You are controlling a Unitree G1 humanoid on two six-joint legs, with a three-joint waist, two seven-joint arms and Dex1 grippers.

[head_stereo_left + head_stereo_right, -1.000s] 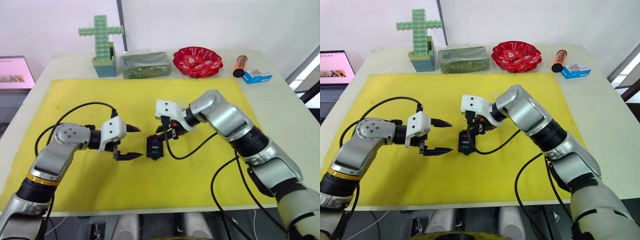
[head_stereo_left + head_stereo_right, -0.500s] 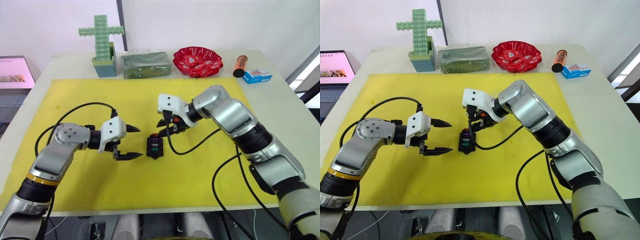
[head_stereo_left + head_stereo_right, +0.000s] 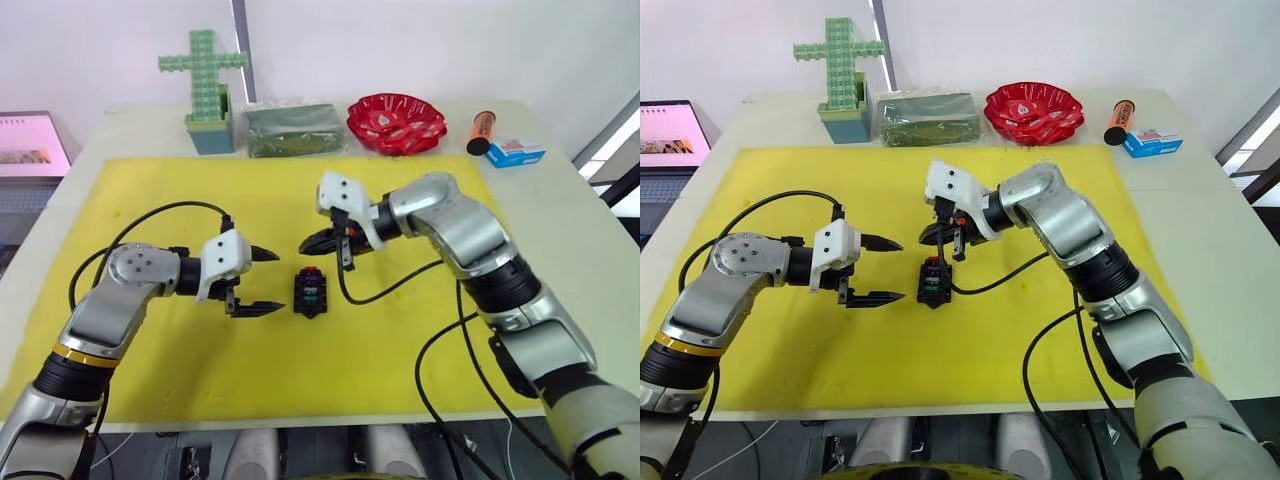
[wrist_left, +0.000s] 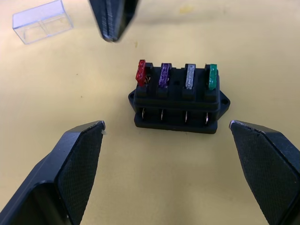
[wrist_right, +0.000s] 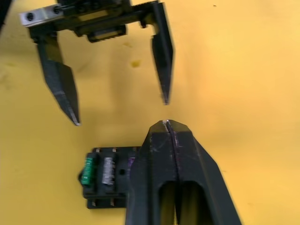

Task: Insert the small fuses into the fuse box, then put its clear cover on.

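Note:
The black fuse box (image 3: 310, 291) lies in the middle of the yellow mat (image 3: 180, 380). Its slots hold red (image 4: 141, 71), purple (image 4: 164, 75), grey (image 4: 190, 76) and green (image 4: 213, 76) small fuses, the red one slightly tilted. My left gripper (image 3: 276, 282) is open just left of the box, its fingers (image 4: 79, 164) pointing at it. Shut and holding nothing, my right gripper (image 3: 304, 247) hovers a little behind and above the box. The clear cover (image 4: 42, 21) lies on the mat beyond the right gripper's tips.
Along the table's far edge stand a green cross of blocks (image 3: 205, 85), a green packet (image 3: 292, 128), a red bowl (image 3: 396, 122), an orange tube (image 3: 480, 128) and a blue-white box (image 3: 514, 152). A laptop (image 3: 30, 145) sits at far left. Black cables trail from both wrists.
My right gripper has lifted off the fuse box and drawn back from it, shut. The left gripper and the box have stayed put.

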